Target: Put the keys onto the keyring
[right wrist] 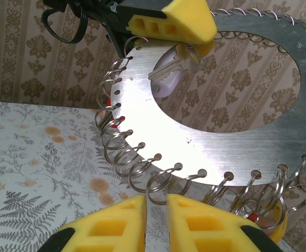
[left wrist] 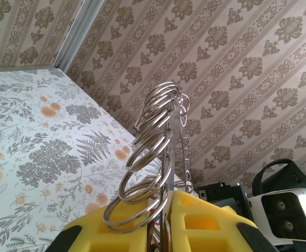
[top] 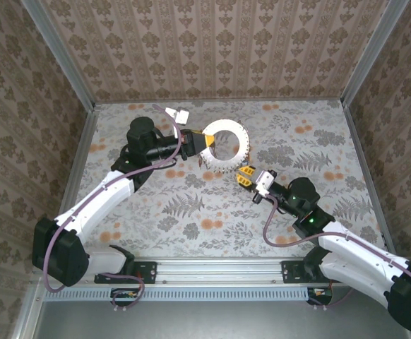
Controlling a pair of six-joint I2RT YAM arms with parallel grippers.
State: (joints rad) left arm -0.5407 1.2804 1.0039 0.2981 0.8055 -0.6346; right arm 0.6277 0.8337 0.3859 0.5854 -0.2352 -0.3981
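The keyring [top: 243,146] is a large flat silvery ring with small split rings [right wrist: 142,176] all around its rim, held upright above the table. My left gripper [top: 207,143] is shut on its left edge; the plate [left wrist: 170,157] runs edge-on between the yellow jaws [left wrist: 169,198]. One silvery key [right wrist: 166,72] hangs just under the left gripper's fingers [right wrist: 187,21]. Red tags [right wrist: 119,120] show among the split rings. My right gripper [top: 245,174] sits at the keyring's lower edge, and its jaws [right wrist: 157,202] are slightly open next to the split rings.
The floral tabletop [top: 191,212] stretches below the ring, walled by patterned panels [top: 212,49] at the back and sides. The right arm's white wrist camera [left wrist: 284,216] sits close to the left gripper. A metal rail [top: 212,272] runs along the near edge.
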